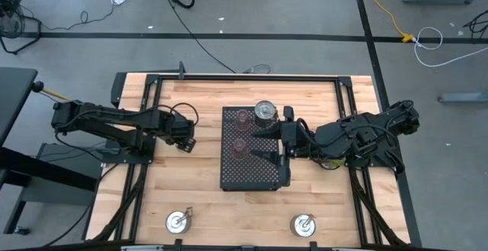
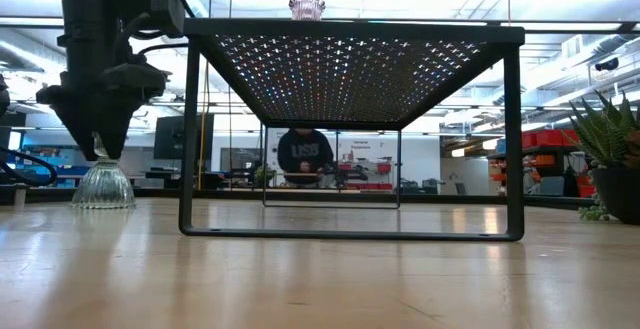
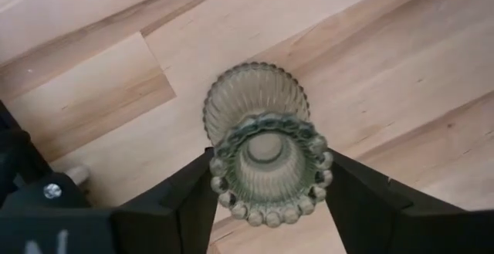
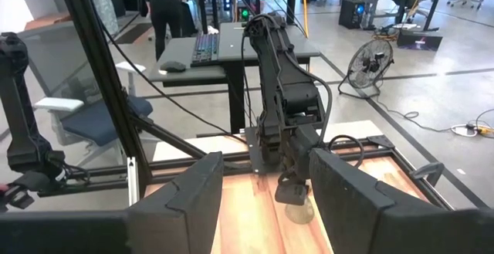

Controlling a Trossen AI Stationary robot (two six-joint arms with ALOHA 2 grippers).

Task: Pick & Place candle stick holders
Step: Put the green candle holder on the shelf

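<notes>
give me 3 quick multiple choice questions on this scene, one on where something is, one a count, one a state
1. Where is the green glass holder?
A. on the black tray
B. on the table, under the left hand
C. in the right hand

2. How many silver holders stand off the tray?
A. two
B. none
C. four

3. The right hand is:
A. shut on a silver holder
B. shut on a glass holder
C. open, holding nothing

Key:
1 B: the green glass holder stands on the table below the left hand, beside the black tray.
2 A: two silver holders sit near the table's front edge.
3 C: the right hand shows a bare gap.
</notes>
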